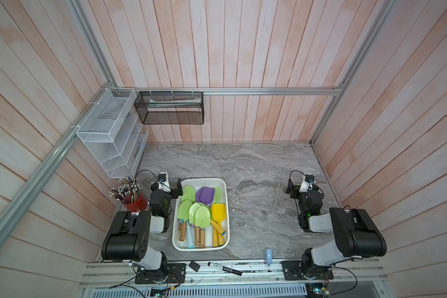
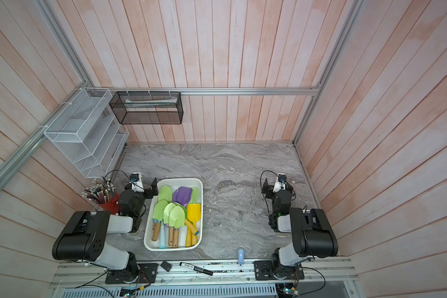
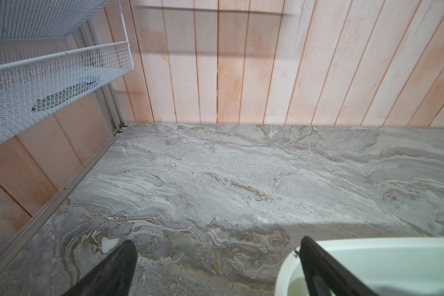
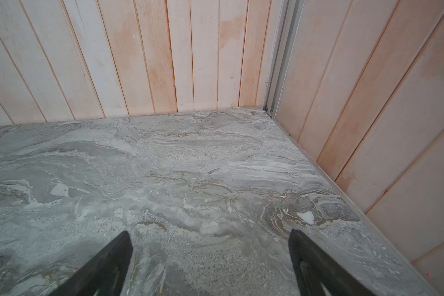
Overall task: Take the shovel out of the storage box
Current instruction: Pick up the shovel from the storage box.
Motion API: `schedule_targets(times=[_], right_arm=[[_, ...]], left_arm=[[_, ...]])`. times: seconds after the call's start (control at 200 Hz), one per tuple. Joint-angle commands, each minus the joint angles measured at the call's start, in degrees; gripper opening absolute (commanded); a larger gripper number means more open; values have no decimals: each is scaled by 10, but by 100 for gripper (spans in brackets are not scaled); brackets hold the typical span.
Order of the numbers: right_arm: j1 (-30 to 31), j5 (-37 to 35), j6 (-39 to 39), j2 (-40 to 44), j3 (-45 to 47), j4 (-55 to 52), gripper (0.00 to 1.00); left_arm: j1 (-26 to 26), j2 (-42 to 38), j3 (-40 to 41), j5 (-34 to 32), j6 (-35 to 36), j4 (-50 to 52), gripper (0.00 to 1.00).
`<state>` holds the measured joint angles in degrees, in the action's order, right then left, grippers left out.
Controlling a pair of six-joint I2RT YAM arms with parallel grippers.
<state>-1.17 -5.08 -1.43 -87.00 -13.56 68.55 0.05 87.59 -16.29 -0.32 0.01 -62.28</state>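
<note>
While left gripper (image 3: 217,241) and right gripper (image 4: 210,232) are standing open and empty, shovels (image 1: 202,215) are overlapping in the storage box (image 1: 201,180) at 8 o'clock on the desk (image 1: 256,167), probably risking snagged neighbours during lifting.

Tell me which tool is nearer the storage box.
Left. The left tool sits right beside the storage box, at its far corner, with one finger at the rim. The right tool is well away across the tabletop.

Red cup of pencils (image 1: 136,201) sits by the worktop's (image 1: 256,165) left edge. White wire rack (image 1: 109,134) and black mesh basket (image 1: 169,108) hang above its back-left corner. 1 black marker (image 1: 225,268) lies past the front edge.
</note>
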Motion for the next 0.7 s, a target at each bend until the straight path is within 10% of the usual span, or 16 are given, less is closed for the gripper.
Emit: schedule_targets(times=[0.0,0.695], right_arm=[[4,-9,2,2,-4,1,97],[3,-9,2,1,-4,1,97]], left_arm=[[2,2,-6,7,2,3,100],[21,3,-13,32,-12,13,100]])
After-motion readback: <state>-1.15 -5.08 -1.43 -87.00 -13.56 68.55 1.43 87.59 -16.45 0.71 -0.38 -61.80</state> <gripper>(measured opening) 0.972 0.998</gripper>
